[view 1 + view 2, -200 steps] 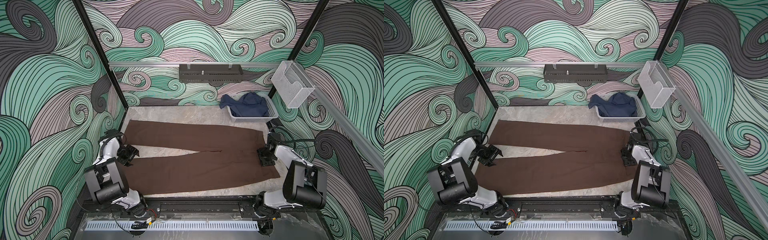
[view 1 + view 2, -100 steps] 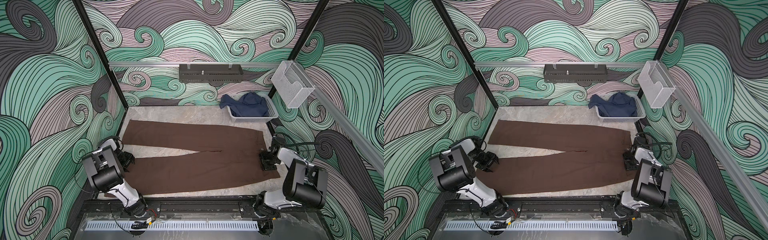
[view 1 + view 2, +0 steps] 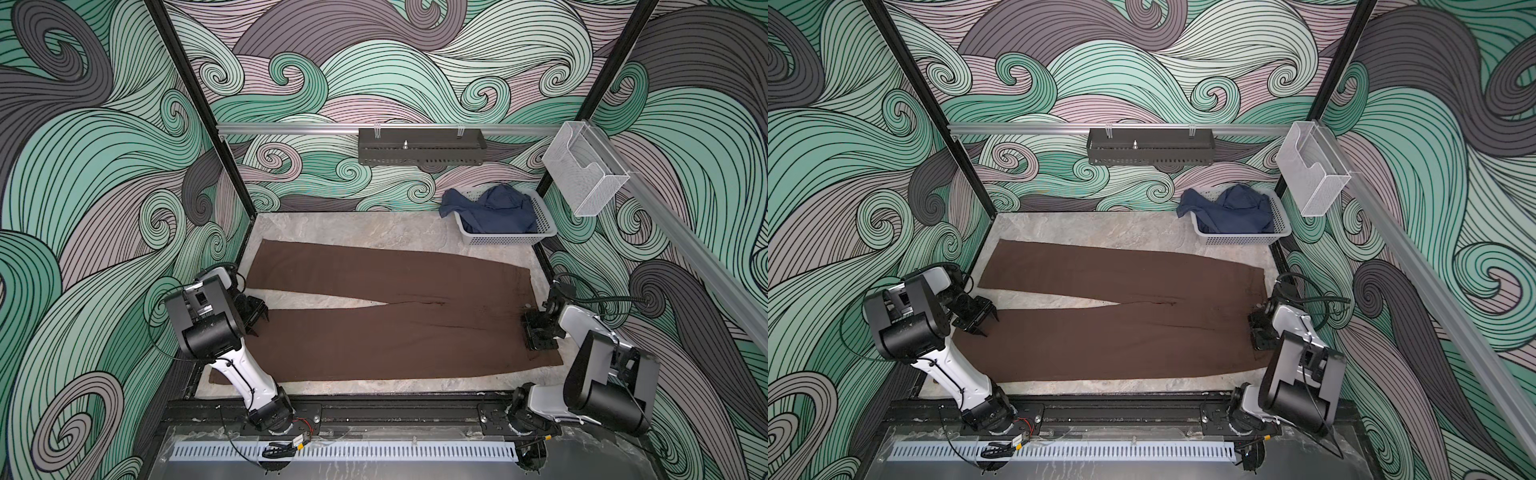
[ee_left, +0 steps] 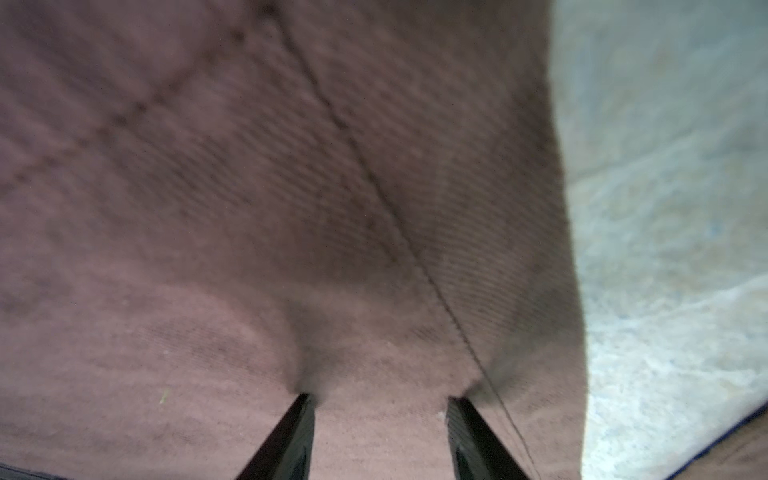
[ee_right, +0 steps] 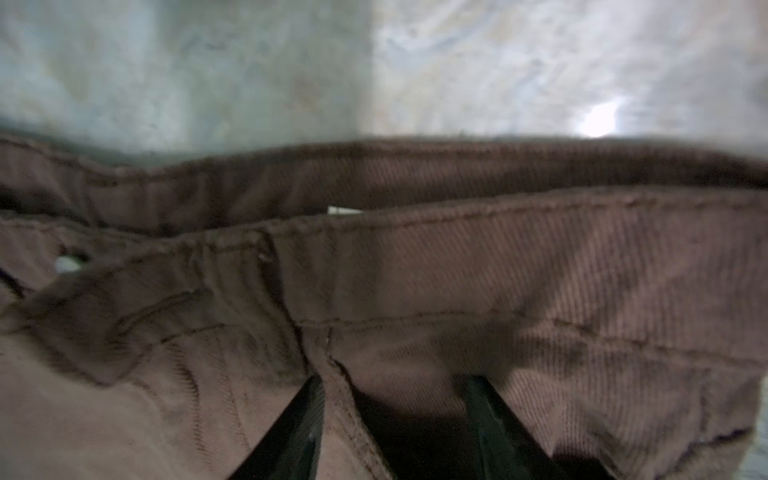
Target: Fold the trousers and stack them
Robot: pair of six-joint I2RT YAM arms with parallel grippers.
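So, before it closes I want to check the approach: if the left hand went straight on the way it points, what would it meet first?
The trousers: the left hand points down at the near leg's end, its spread fingertips seemingly touching the brown cloth, with the table just underneath.

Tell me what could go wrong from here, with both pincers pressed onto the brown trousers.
1. The left pincer straddles flat cloth beside the near leg's edge; closing may pinch only the top layer, leaving the trousers sagging.
2. The right pincer sits by the waistband, whose two layers gape; it may catch just one.
3. The far leg angles away in a V, so a fold could land crooked.
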